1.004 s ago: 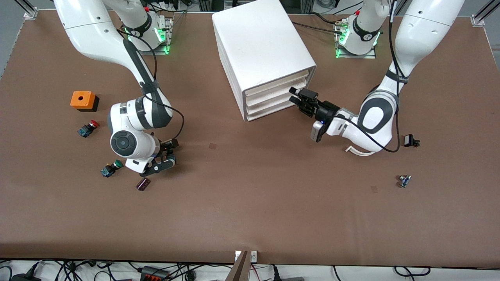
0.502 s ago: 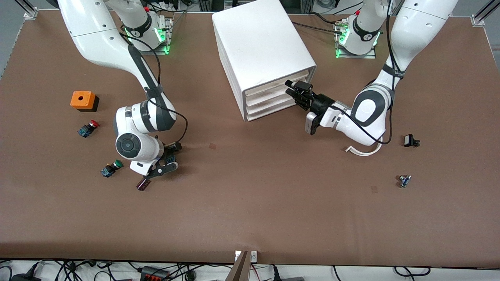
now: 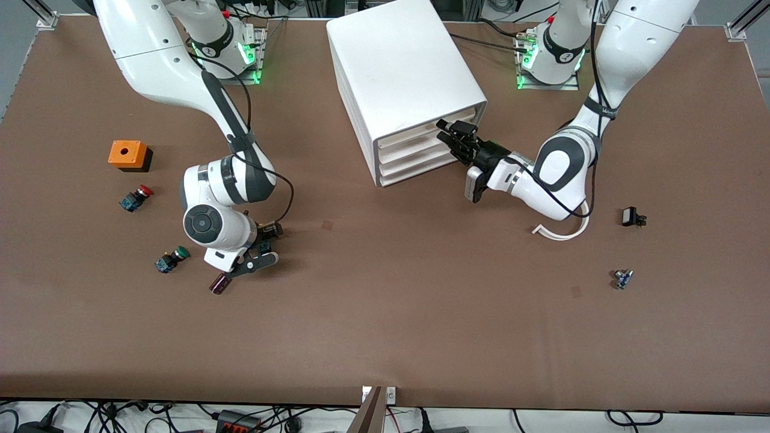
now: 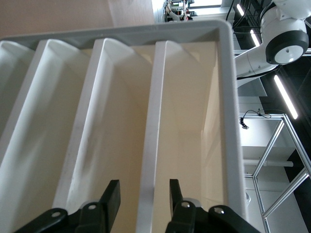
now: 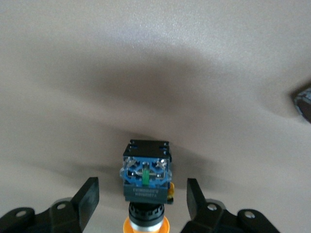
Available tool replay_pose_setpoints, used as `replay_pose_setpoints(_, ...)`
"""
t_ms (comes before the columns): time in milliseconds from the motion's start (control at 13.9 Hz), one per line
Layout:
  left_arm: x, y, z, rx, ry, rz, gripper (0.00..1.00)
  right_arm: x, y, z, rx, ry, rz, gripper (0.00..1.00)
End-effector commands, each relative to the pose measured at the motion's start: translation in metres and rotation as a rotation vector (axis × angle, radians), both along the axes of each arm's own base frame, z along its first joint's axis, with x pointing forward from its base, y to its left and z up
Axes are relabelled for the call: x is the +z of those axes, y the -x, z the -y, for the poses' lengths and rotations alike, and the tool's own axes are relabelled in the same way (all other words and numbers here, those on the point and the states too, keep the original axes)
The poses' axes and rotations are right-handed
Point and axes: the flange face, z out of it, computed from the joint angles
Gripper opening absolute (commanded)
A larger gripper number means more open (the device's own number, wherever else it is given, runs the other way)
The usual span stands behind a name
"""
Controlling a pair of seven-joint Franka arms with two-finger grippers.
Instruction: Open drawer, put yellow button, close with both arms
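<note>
The yellow button (image 5: 146, 180) lies on the table on its side, between the open fingers of my right gripper (image 5: 142, 199), with gaps on both sides. In the front view the button (image 3: 271, 230) is mostly hidden under that gripper (image 3: 263, 245). The white drawer unit (image 3: 403, 78) stands at the table's middle with its drawers shut. My left gripper (image 3: 451, 135) is open at the unit's front, at the top drawer. In the left wrist view its fingers (image 4: 111, 199) stand on either side of a white drawer lip (image 4: 154, 145).
An orange box (image 3: 127, 154), a red-capped button (image 3: 136, 198), a green-capped button (image 3: 171, 259) and a dark purple part (image 3: 221, 282) lie near the right arm. A white curved strip (image 3: 559, 231), a black part (image 3: 633, 217) and a small blue part (image 3: 622, 278) lie toward the left arm's end.
My left gripper has moved up to the drawer unit's front. My right arm has shifted slightly toward the table's middle, its gripper staying low over the yellow button.
</note>
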Motion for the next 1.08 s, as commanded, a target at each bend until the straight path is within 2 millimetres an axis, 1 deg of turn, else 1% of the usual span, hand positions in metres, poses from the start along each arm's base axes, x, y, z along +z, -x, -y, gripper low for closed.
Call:
replay_pose_setpoints(0, 0.003, 0.012, 0.0, -0.015, -0.01, 0.034, 0.28, -0.004, -0.005, -0.004, -0.018, -0.012, 0.018, 0.74)
replay_pose_setpoints(72, 0.003, 0.012, 0.001, -0.017, -0.009, 0.034, 0.16, -0.005, -0.005, -0.004, -0.019, -0.013, 0.018, 0.7)
replay_pose_setpoints(143, 0.004, 0.012, 0.0, -0.015, -0.009, 0.036, 0.06, -0.005, -0.005, -0.004, -0.019, -0.012, 0.017, 0.59)
replay_pose_setpoints(215, 0.005, 0.009, -0.002, -0.011, -0.007, 0.039, 0.01, -0.005, -0.005, -0.003, -0.021, -0.012, 0.017, 0.46)
replay_pose_setpoints(287, 0.005, 0.006, -0.003, -0.008, -0.007, 0.041, 0.01, -0.004, -0.006, -0.003, -0.021, -0.013, 0.018, 0.26)
replay_pose_setpoints(359, 0.005, 0.002, -0.005, -0.001, -0.008, 0.043, 0.01, 0.0, -0.008, -0.005, -0.018, -0.016, 0.025, 0.13)
replay_pose_setpoints(430, 0.008, -0.004, -0.007, 0.006, -0.01, 0.049, 0.01, 0.013, -0.016, -0.008, -0.006, -0.025, 0.045, 0.02)
replay_pose_setpoints(502, 0.011, -0.011, -0.009, 0.014, -0.014, 0.055, 0.01, 0.022, -0.021, -0.01, -0.005, -0.028, 0.052, 0.0)
replay_pose_setpoints(574, 0.015, -0.018, -0.012, 0.022, -0.013, 0.069, 0.01, 0.038, -0.026, -0.012, -0.004, -0.033, 0.062, 0.0)
replay_pose_setpoints(717, 0.01, -0.04, -0.023, 0.028, -0.027, 0.087, 0.01, 0.091, -0.043, -0.022, 0.006, -0.047, 0.099, 0.0)
replay_pose_setpoints(861, 0.001, -0.064, -0.036, 0.018, -0.048, 0.12, 0.01, 0.141, -0.057, -0.034, 0.02, -0.059, 0.124, 0.0)
replay_pose_setpoints(932, -0.004, -0.077, -0.046, 0.029, -0.052, 0.131, 0.01, 0.166, -0.059, -0.052, 0.043, -0.064, 0.149, 0.0)
replay_pose_setpoints(1004, -0.008, -0.087, -0.051, 0.036, -0.052, 0.14, 0.01, 0.189, -0.058, -0.066, 0.066, -0.061, 0.168, 0.0)
